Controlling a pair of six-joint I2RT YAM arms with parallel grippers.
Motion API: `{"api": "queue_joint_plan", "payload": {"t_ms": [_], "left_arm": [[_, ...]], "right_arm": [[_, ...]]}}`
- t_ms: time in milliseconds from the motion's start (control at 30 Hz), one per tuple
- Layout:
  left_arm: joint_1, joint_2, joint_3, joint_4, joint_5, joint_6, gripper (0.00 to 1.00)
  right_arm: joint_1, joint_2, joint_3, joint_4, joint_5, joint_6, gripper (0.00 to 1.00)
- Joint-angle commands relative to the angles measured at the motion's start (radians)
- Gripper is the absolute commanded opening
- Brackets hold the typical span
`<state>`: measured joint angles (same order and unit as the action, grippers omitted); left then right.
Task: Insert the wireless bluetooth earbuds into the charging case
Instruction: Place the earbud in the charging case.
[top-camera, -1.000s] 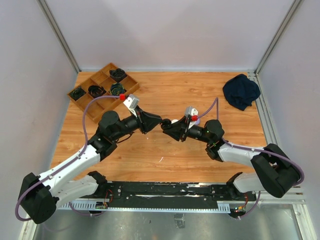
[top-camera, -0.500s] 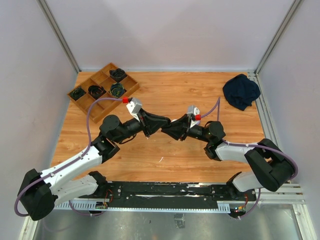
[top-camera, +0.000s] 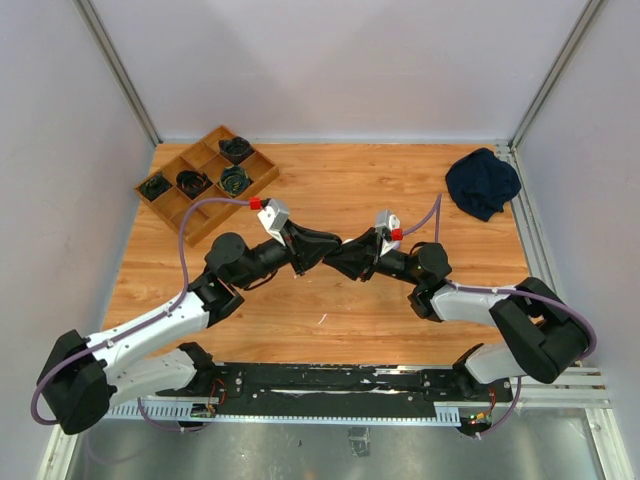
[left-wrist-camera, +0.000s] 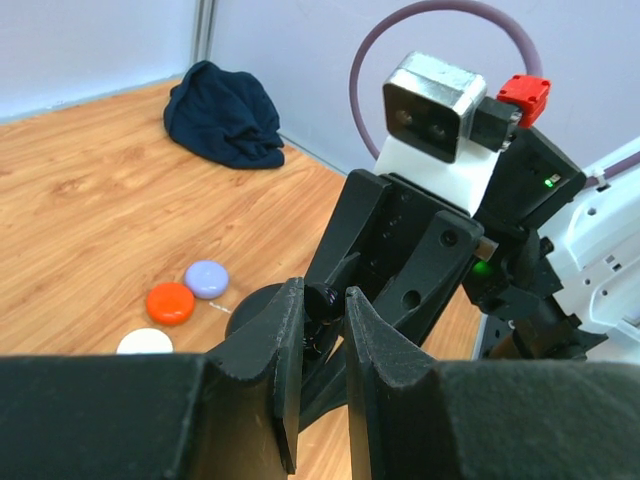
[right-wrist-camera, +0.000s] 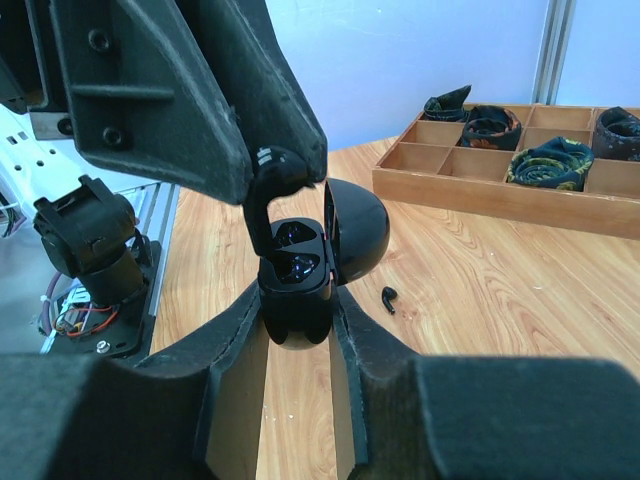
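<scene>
Wood-grain tabletop (top-camera: 340, 180), warm orange planks with a smooth laminate look, boxed in by plain pale lavender walls (top-camera: 330, 60) with aluminium posts in the far corners. Far left corner has a wooden tray (right-wrist-camera: 480, 195) split into square compartments, some with dark coiled stuff in them. A crumpled navy cloth (top-camera: 482, 182) sits by the far right corner.

Both arms meet roughly mid-tabletop. The right claw (right-wrist-camera: 297, 295) is clamped tight on the charging case (right-wrist-camera: 352, 232), a glossy black rounded thing with its domed lid flipped open, body squeezed between the matte black fingers. The left claw (left-wrist-camera: 322, 305) is closed down to a sliver, pinching a shiny black earbud (right-wrist-camera: 278, 165) right over the case's open mouth. The stem looks like it reaches down into the case, but I can't tell if it's seated.

One more loose earbud (right-wrist-camera: 388, 297), tiny and dark, lies on the tabletop just beyond the case. Three coin-shaped cases, an orange case (left-wrist-camera: 170, 302), a lavender case (left-wrist-camera: 207, 278) and a white case (left-wrist-camera: 145, 343), huddle together under the arms; orange and lavender are almost touching.
</scene>
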<state>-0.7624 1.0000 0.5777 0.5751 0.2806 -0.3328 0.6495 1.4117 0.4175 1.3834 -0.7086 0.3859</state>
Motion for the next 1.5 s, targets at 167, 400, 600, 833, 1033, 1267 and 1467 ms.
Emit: {"api": "queue_joint_plan", "payload": {"t_ms": [167,400,600,833,1033,1267,1467], "left_arm": [[-0.021,0.019,-0.018,0.041,-0.049,0.043,0.17],[-0.021,0.013,-0.031,0.039,-0.052,0.048,0.17],[-0.021,-0.009,-0.048,0.037,-0.061,0.048,0.17],[-0.021,-0.027,-0.057,0.015,-0.078,0.037,0.17],[-0.021,-0.014,-0.032,-0.041,-0.086,0.03,0.19],[-0.021,-0.001,-0.014,-0.069,-0.079,0.008,0.23],[-0.021,0.009,0.01,-0.126,-0.101,-0.001,0.27]], "right_arm": [[0.004,-0.039,-0.001,0.034,-0.009,-0.013,0.13],[0.005,-0.053,-0.001,0.016,-0.01,-0.02,0.13],[0.004,-0.062,0.0,-0.001,-0.008,-0.03,0.13],[0.005,-0.067,-0.002,-0.009,-0.003,-0.033,0.13],[0.005,-0.071,-0.002,-0.02,-0.002,-0.041,0.13],[0.004,-0.07,-0.002,-0.031,0.0,-0.045,0.13],[0.005,-0.071,-0.003,-0.034,-0.001,-0.045,0.13]]}}
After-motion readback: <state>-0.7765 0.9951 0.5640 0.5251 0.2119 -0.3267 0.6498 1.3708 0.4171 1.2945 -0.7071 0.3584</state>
